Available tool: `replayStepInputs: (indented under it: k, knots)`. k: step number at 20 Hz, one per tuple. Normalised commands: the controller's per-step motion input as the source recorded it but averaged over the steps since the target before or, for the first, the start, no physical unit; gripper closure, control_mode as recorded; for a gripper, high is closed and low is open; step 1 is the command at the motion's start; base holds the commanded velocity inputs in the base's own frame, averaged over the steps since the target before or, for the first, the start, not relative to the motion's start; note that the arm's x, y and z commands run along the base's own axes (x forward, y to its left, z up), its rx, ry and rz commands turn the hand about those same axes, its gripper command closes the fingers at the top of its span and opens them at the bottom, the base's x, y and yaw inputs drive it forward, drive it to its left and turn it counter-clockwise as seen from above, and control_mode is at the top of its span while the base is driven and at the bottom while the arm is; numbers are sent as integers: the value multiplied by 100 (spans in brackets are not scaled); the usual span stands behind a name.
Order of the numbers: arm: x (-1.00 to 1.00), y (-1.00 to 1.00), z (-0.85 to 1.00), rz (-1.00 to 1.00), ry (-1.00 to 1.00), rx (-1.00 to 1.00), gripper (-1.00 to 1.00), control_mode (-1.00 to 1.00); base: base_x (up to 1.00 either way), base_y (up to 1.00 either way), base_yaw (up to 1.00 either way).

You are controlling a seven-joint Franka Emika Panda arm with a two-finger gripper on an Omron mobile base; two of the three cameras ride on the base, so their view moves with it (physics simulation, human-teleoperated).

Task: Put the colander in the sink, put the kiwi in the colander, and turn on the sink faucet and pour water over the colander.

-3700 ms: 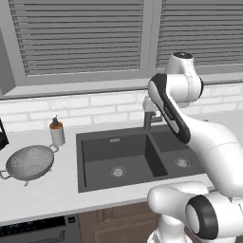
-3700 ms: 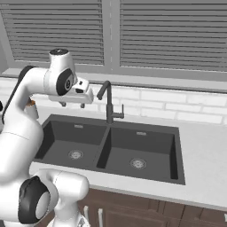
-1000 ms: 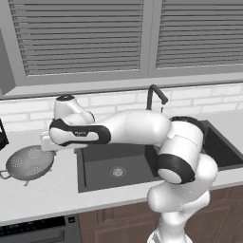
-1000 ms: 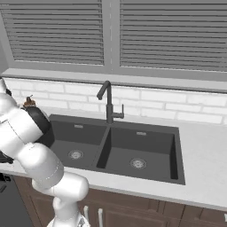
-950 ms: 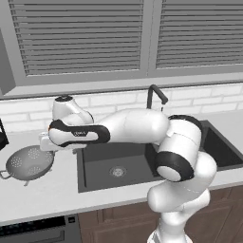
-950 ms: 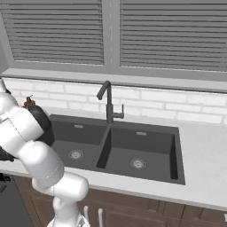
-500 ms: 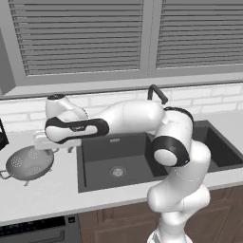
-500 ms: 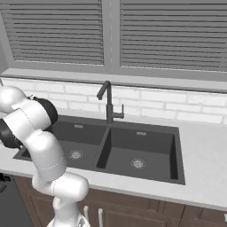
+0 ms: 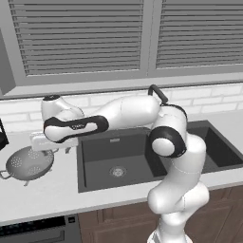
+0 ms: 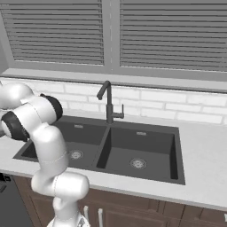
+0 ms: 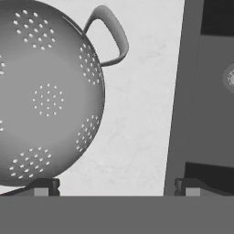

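The colander (image 9: 27, 163) stands upright on the counter left of the sink (image 9: 142, 152); it is a round grey metal bowl with hole clusters. My gripper (image 9: 50, 151) hangs open just above the counter, over the colander's right rim. In the hand view the colander (image 11: 45, 96) lies to the left with one loop handle (image 11: 112, 39) showing. My gripper (image 11: 116, 187) spans bare counter, one fingertip (image 11: 43, 186) at the bowl's edge, the other (image 11: 189, 186) at the sink's rim (image 11: 180, 91). The sink faucet (image 10: 108, 104) stands behind the sink divider, with no water running. The kiwi is out of view.
The dark double sink (image 10: 119, 146) has a round silver drain (image 10: 138, 163) in each basin. A brick backsplash and a shuttered window run behind it. A dark object (image 9: 1, 137) sits at the counter's far left edge. An appliance front (image 9: 33, 230) lies below the counter.
The arm has swung further left and lower, carrying the hand from near the faucet to just over the colander's right side. The jaws stayed open.
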Motion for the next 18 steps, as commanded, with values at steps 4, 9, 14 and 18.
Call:
replayStepInputs:
  k: [4, 9, 14, 18]
  knots:
    - [2, 7, -12, 0, 1, 0, -100, -100, 0, 0, 0]
    - [16, 16, -3, -1, 0, 0, -100, -100, 0, 0, 0]
    - [30, 20, -42, 0, 0, 0, -100, -100, 0, 0, 0]
    - [27, 12, -28, 0, 0, 0, -100, -100, 0, 0, 0]
